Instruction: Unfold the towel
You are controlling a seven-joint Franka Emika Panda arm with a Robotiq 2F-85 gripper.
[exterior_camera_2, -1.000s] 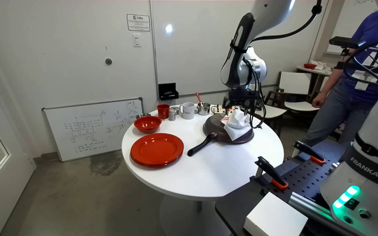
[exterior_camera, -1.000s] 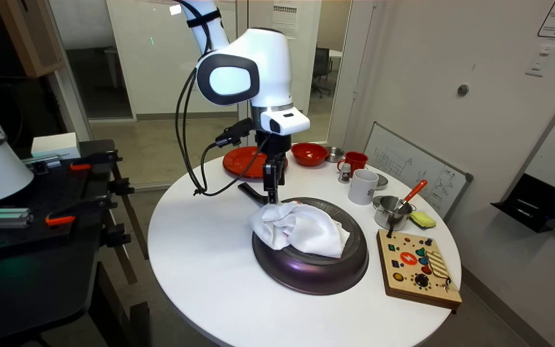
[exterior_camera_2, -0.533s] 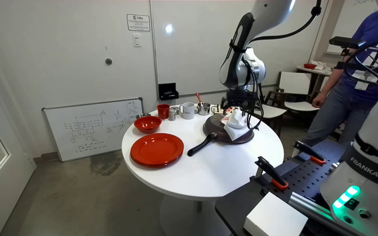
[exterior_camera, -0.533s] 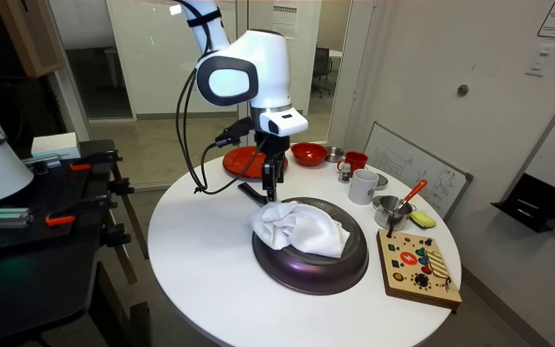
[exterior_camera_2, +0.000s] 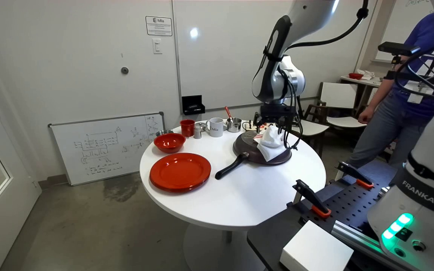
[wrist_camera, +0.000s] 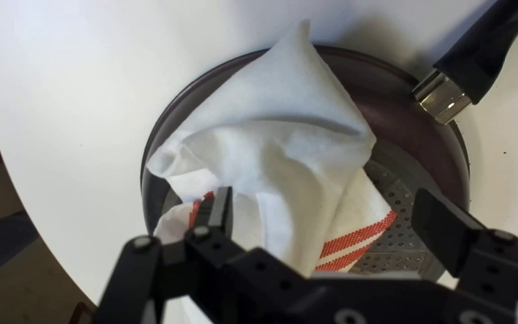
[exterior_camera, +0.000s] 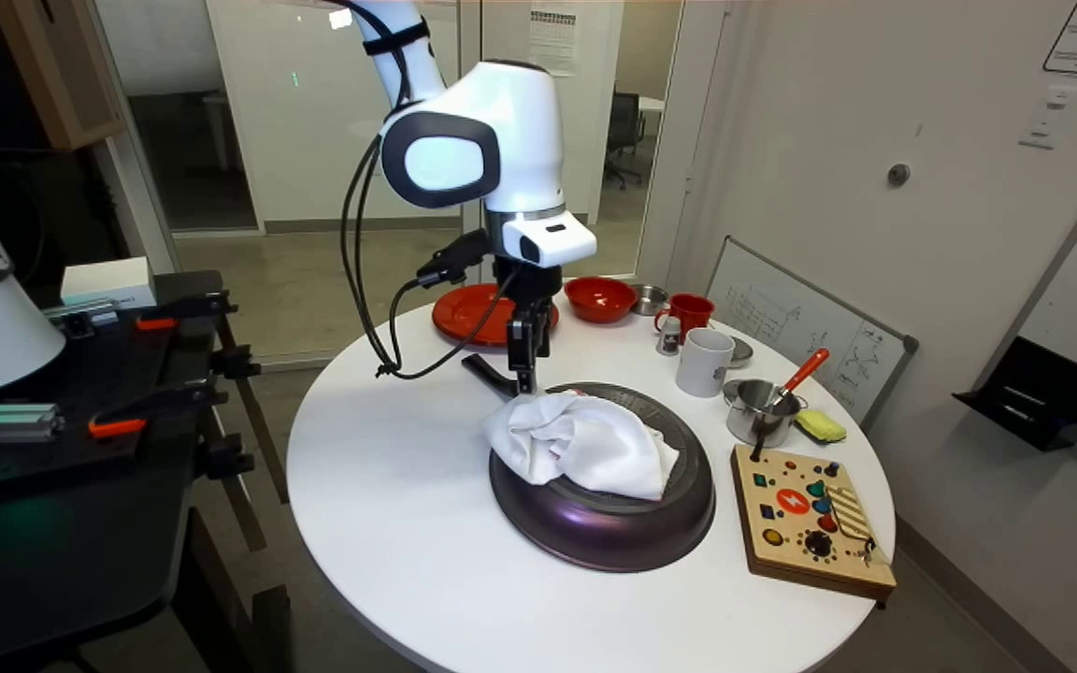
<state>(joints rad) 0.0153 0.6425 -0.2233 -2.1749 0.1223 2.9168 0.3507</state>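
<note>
The towel, white with red stripes, lies crumpled on the base of the dark upturned pan. In the wrist view one corner of the towel reaches over the pan's rim, and a red-striped edge sticks out between the fingers. My gripper is open and points down over the bunched cloth, its two fingers wide apart. The left finger is over the towel; the right finger is over the pan's perforated base. Nothing is gripped. Whether the fingertips touch the cloth I cannot tell.
The pan's black handle extends across the white round table. Around it stand red plates, a red bowl, a white mug, a steel pot and a wooden switch board. A person stands behind.
My arm has sunk a little and shifted slightly to the left in both exterior views. The towel and the pan have stayed put, and the gripper has stayed open.
</note>
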